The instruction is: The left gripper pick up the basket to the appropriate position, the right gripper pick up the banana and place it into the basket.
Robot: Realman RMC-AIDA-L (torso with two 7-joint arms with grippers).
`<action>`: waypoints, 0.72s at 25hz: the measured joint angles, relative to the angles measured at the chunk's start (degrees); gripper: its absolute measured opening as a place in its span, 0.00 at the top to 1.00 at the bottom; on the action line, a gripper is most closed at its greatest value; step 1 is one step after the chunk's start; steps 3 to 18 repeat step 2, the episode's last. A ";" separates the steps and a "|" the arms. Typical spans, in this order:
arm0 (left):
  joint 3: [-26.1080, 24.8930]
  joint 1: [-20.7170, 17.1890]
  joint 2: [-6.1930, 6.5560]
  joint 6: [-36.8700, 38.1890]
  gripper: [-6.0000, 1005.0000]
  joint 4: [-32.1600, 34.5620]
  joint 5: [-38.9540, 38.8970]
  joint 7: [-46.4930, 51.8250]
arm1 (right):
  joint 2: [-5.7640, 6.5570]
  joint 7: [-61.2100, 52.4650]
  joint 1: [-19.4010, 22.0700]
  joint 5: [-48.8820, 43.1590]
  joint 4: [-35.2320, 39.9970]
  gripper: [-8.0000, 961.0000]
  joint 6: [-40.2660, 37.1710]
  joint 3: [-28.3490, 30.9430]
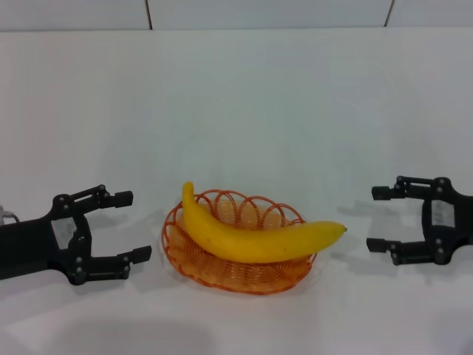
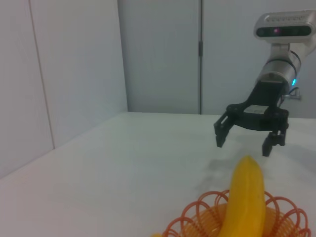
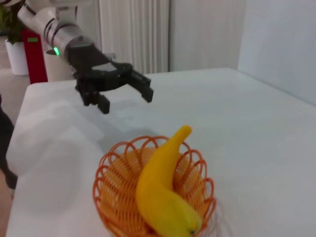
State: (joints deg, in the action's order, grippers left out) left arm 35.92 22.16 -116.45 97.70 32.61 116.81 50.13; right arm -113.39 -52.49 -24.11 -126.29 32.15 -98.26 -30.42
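Note:
The orange wire basket (image 1: 222, 272) stands on the white table, front centre. The yellow banana (image 1: 251, 237) lies across it, its ends sticking out over the rim. My left gripper (image 1: 127, 226) is open and empty, just left of the basket, not touching it. My right gripper (image 1: 378, 220) is open and empty, to the right of the banana's tip. The left wrist view shows the banana (image 2: 245, 202), the basket (image 2: 197, 217) and my right gripper (image 2: 246, 138) beyond. The right wrist view shows the banana (image 3: 160, 190) in the basket (image 3: 111, 197) and my left gripper (image 3: 126, 96) behind.
The white table (image 1: 244, 111) stretches back to a pale wall. A red object and a plant pot (image 3: 19, 54) stand beyond the table's far side in the right wrist view.

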 joint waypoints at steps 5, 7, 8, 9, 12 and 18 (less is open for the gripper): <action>0.15 0.12 0.00 0.01 0.11 0.00 0.00 0.02 | -0.15 0.01 -0.34 0.00 0.00 0.14 0.00 0.15; 0.15 0.12 0.00 0.01 0.11 0.00 0.00 0.02 | -0.15 0.01 -0.34 0.00 0.00 0.14 0.00 0.15; 0.15 0.12 0.00 0.01 0.11 0.00 0.00 0.02 | -0.15 0.01 -0.34 0.00 0.00 0.14 0.00 0.15; 0.15 0.12 0.00 0.01 0.11 0.00 0.00 0.02 | -0.15 0.01 -0.34 0.00 0.00 0.14 0.00 0.15; 0.15 0.12 0.00 0.01 0.11 0.00 0.00 0.02 | -0.15 0.01 -0.34 0.00 0.00 0.14 0.00 0.15; 0.15 0.12 0.00 0.01 0.11 0.00 0.00 0.02 | -0.15 0.01 -0.34 0.00 0.00 0.14 0.00 0.15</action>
